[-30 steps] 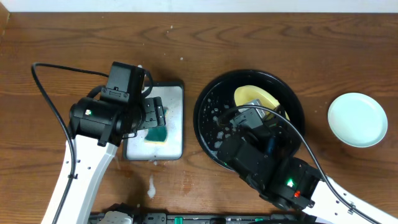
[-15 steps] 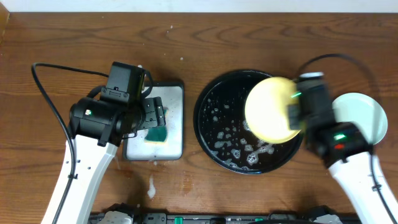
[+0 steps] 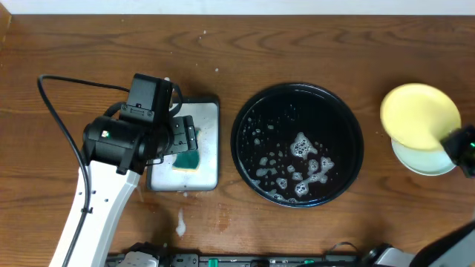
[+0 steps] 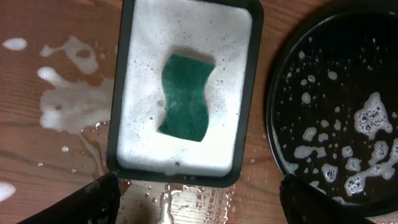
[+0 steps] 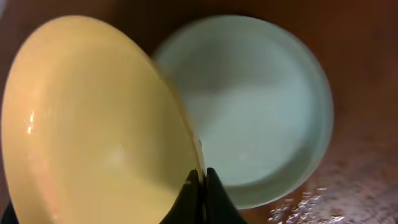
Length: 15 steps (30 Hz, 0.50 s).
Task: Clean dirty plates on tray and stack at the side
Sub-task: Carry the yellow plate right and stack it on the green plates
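Yellow plate (image 5: 93,124): clamped at its rim by right end effector (image 5: 200,186), held tilted over mint plate (image 5: 255,106) (on bench (image 3: 74,44)). Left end effector (image 4: 199,182): spread wide, nothing held, above sponge (image 4: 185,96).

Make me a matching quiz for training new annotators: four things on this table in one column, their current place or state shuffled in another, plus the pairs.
1. yellow plate
2. mint plate
3. green sponge
4. black tray

A. holds only suds
B. flat on the table, far right
C. tilted, gripped at its rim by the right pincer
D. lies in the foamy rectangular tray

Pairs: 1-C, 2-B, 3-D, 4-A
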Available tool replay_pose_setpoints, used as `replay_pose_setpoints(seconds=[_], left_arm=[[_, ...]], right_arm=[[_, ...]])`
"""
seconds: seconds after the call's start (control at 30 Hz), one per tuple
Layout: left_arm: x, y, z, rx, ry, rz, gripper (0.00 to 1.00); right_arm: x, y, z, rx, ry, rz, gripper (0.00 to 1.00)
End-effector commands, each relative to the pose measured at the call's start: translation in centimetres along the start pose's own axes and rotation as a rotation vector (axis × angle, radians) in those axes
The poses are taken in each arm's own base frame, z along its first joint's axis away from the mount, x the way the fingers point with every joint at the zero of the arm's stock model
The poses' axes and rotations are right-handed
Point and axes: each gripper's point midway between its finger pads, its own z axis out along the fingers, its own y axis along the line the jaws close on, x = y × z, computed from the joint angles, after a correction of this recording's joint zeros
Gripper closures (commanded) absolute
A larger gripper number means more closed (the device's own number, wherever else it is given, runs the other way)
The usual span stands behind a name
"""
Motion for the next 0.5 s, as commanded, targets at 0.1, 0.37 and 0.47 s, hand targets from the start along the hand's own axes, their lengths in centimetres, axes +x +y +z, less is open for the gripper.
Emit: replay_pose_setpoints(seconds=[0.1,0.37,0.47], left_arm=[[-0.1,0.1,0.0,-0.006,0.0,-0.002,0.18],[-0.1,0.1,0.0,-0.006,0.001,-0.002,0.18],[-0.1,0.1,0.0,-0.006,0.001,-0.002,0.18]], right_arm=[[0.2,-3.8,2.4,-0.022,0.104,0.229,0.59],[-0.3,7.4,-5.3,-0.435,0.037,-0.023,0.41],[2.8,13.9,-10.6,-0.595,-0.008,-0.264,0.41]])
